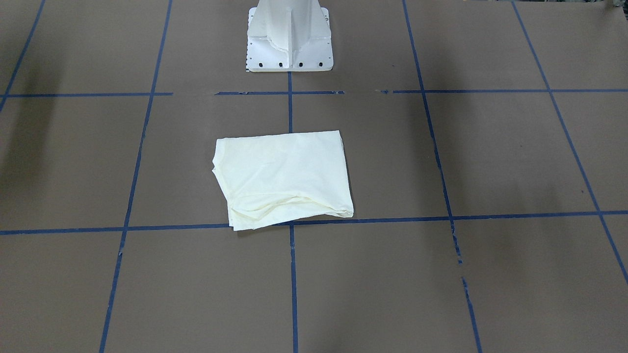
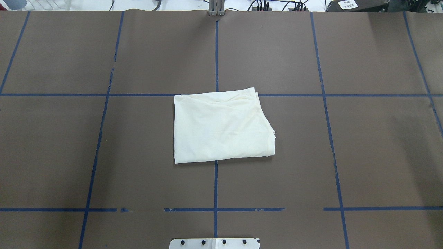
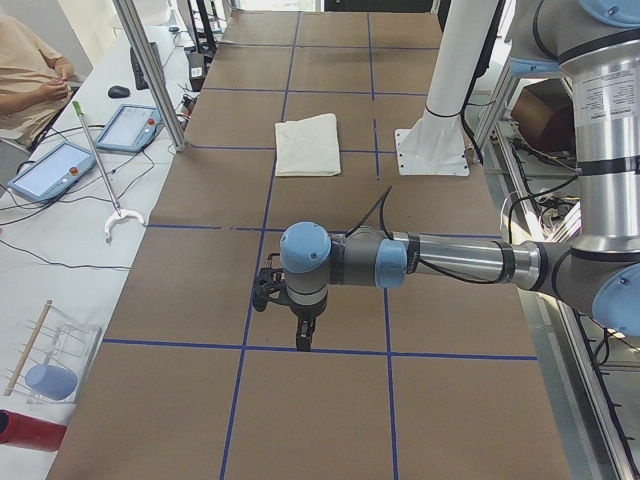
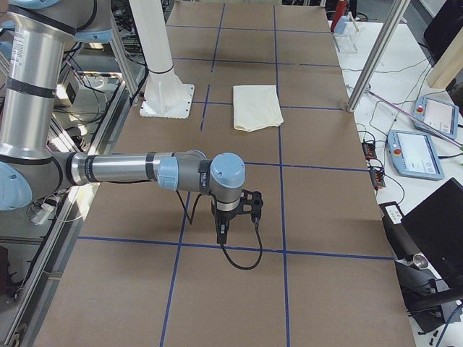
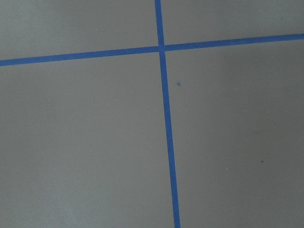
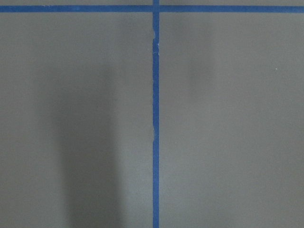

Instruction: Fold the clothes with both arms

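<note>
The clothes (image 1: 284, 179) lie folded into a plain cream rectangle in the middle of the brown table (image 1: 490, 274), no print showing. The same bundle appears in the overhead view (image 2: 221, 126) and, small, in both side views (image 3: 308, 145) (image 4: 257, 107). Neither arm reaches into the front or overhead view. My left gripper (image 3: 300, 335) hangs high over bare table far from the shirt, fingers down. My right gripper (image 4: 222, 233) hangs likewise at the other end. For both I cannot tell open or shut. Each wrist view holds only table and blue tape.
The white pedestal base (image 1: 289, 39) stands just behind the shirt. Blue tape lines (image 2: 216, 186) grid the table. A seated person (image 3: 25, 70), tablets (image 3: 50, 170), a metal post (image 3: 150, 70) and cables line the operators' side.
</note>
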